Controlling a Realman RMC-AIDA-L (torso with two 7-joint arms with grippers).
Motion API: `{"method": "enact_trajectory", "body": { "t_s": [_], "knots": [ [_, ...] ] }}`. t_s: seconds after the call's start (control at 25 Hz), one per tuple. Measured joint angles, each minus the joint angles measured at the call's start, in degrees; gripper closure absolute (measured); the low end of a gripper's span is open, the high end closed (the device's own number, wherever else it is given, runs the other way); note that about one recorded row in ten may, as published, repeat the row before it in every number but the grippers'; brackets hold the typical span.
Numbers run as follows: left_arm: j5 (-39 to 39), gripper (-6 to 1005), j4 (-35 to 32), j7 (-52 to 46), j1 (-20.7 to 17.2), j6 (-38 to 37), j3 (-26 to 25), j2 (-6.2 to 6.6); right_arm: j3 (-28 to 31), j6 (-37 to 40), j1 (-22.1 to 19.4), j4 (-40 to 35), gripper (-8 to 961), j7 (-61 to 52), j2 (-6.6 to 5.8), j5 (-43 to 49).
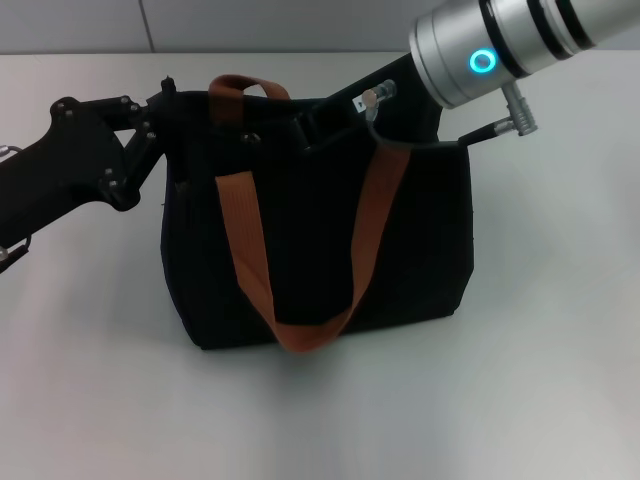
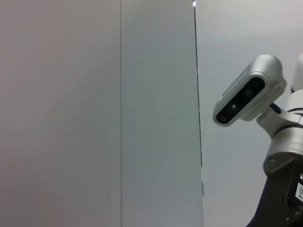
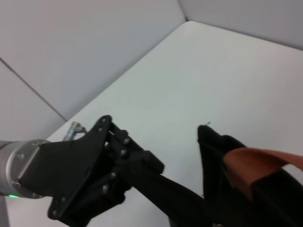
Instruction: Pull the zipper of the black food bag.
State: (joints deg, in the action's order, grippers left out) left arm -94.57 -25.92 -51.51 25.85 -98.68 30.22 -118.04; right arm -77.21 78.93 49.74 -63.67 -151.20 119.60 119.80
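Bag: your black food bag (image 1: pixel 320 230) stands upright mid-worktop (image 1: pixel 560 380), orange straps (image 1: pixel 245 240) draped over its front.
Zipper: you cannot pick it out along the dark top edge.
Left gripper (image 1: pixel 165 95): at the bag's top left corner (fingers closed on the bag).
Right gripper (image 1: pixel 330 120): reaches down onto the bag's top; its fingers cannot be told, state unclear.

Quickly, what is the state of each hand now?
Left hand: at the black food bag's top left corner; closed, holding the bag.
Right hand: over the bag's top; state cannot be told.
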Motion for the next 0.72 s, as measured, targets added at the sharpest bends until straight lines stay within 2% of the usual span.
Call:
{"method": "enact_trajectory", "body": {
  "t_s": [0.44,0.72],
  "knots": [
    [0.02,978,0.0,-0.41,-0.21,-0.29,-0.22,0.22,-0.9,4.05,-4.79,-13.91,953,-10.66,0.1,11.57],
    [0.05,978,-0.01,-0.43,-0.36,-0.32,-0.87,0.39,-0.35,6.79,-10.42,-24.38,953,-15.07,0.14,17.6]
  ]
}}
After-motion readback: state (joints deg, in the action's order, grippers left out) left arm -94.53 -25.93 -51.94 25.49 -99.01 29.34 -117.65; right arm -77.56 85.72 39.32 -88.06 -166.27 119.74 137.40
